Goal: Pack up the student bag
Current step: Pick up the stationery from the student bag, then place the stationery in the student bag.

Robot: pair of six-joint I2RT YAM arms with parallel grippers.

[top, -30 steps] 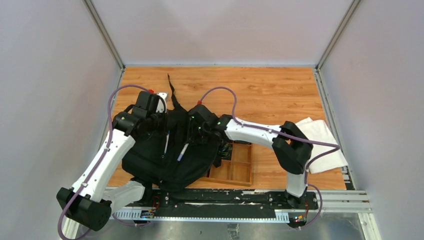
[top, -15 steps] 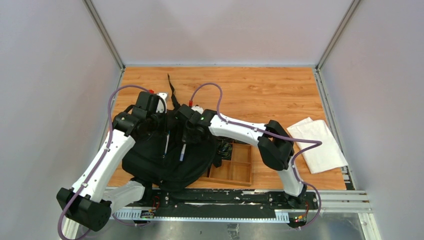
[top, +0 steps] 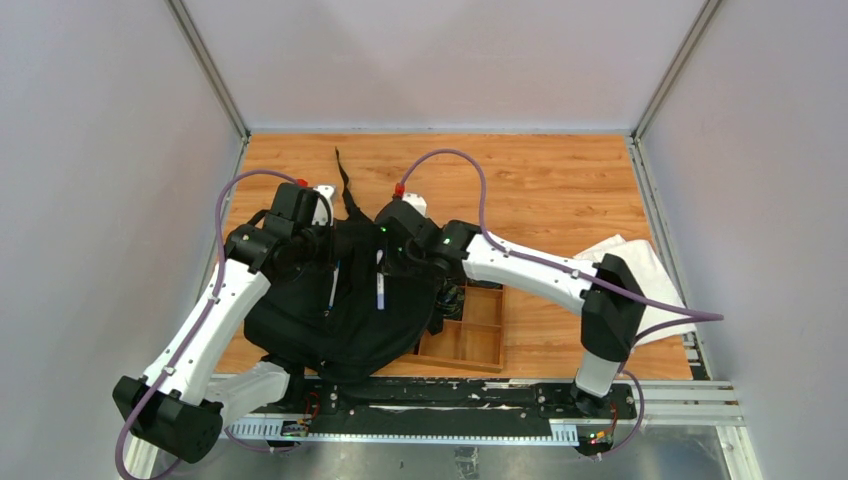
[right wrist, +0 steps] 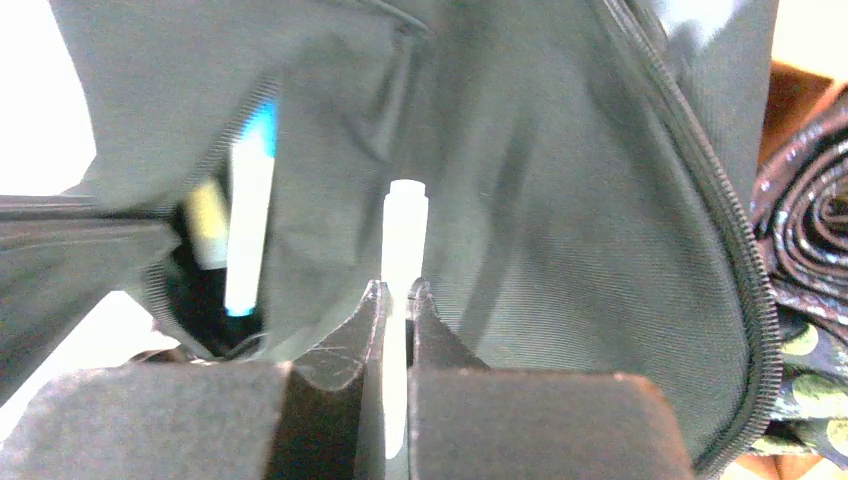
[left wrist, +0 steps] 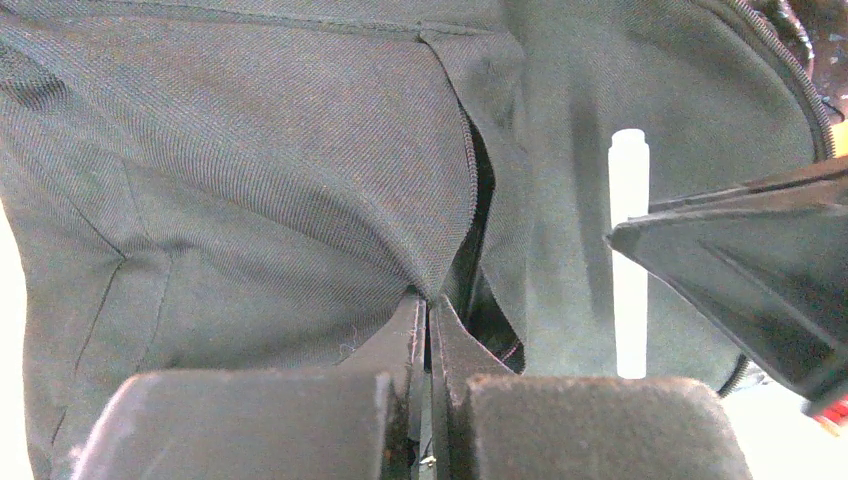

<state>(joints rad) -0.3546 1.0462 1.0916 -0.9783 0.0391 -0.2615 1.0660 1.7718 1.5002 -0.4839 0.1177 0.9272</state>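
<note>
The black student bag lies on the table's near left, its strap trailing to the back. My left gripper is shut on the edge of the bag's fabric and holds a pocket slit open; its jaws pinch the cloth. My right gripper is shut on a white pen held just above the bag's front panel. In the right wrist view the pen sticks out past the gripper. It also shows in the left wrist view. A second pen with blue ends sits inside the opening.
A wooden compartment tray stands right of the bag, partly under it, with a rolled dark patterned cloth in it. A white folded cloth lies at the far right. Grey walls close in the table on three sides.
My right gripper has shifted slightly right and turned, so the white pen now points straight toward the near edge. The right elbow swung out to the right. The left arm has stayed still.
</note>
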